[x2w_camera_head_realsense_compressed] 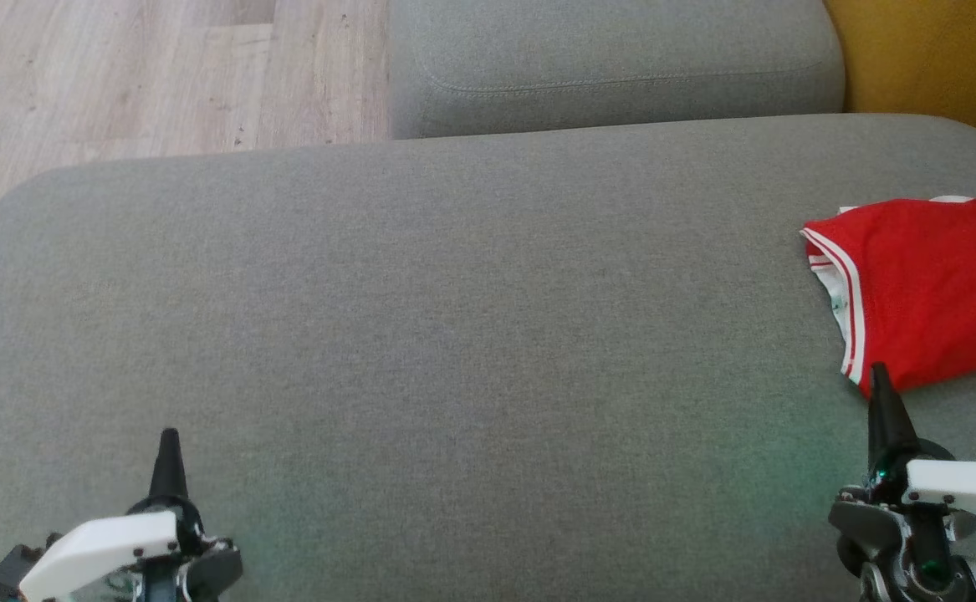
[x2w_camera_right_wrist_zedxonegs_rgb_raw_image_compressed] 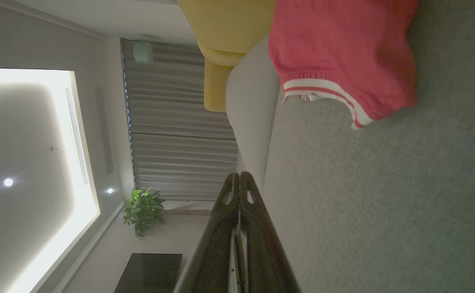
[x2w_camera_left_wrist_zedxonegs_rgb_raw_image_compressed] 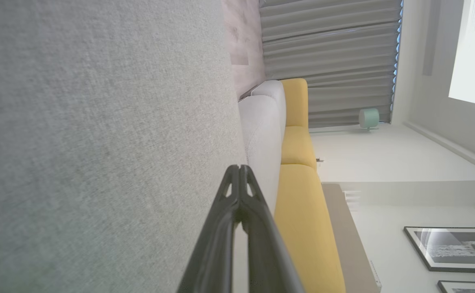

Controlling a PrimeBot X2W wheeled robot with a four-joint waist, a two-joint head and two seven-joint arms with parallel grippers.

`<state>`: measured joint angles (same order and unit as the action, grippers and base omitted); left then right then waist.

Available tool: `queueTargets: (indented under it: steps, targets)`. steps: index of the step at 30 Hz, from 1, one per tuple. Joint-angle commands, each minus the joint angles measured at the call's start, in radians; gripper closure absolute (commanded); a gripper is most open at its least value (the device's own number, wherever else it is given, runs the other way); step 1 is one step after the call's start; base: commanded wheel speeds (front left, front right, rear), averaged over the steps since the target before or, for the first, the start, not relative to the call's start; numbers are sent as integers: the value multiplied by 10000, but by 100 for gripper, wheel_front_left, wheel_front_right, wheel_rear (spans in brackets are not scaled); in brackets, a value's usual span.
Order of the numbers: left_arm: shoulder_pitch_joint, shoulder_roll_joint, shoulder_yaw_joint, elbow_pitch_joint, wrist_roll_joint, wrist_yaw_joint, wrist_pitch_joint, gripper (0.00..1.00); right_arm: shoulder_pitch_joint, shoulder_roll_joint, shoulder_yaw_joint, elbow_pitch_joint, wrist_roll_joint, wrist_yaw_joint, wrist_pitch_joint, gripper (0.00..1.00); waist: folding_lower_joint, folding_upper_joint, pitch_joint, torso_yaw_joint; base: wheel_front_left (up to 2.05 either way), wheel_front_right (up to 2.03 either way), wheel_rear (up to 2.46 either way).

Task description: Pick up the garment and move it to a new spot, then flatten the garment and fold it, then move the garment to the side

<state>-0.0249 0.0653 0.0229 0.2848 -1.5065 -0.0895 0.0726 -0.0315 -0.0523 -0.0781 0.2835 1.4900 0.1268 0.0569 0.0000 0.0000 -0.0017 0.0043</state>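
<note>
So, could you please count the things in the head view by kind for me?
Clothing: 1, the red garment at the right edge.
Cushions: 2, the front cushion and the back cushion, both grey.
Hands: 2, the left hand and the right hand, both shut and holding nothing.
Total: 5

head: even daylight, sharp | right wrist: dim, ceiling panel point(x2w_camera_right_wrist_zedxonegs_rgb_raw_image_compressed: 29, 171) glaring | left wrist: bright, washed
</note>
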Motion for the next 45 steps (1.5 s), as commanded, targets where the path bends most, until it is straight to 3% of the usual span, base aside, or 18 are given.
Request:
queueTargets:
  steps: [1,10,45]
  targets:
    - [-665,13,481,-362,-298,-156,126,100,-583,-202,100,-388,428,36,119,100,0,0,10,-9,0,0,0]
    - [-829,-115,869,-394,-1054,-412,374,100,-737,-198,-56,-404,1436,39,322,100,0,0,48,-43,0,0,0]
    - [-831,-130,890,-395,-1036,-412,392,100,-747,-119,-167,-397,1343,39,411,100,0,0,48,-43,0,0,0]
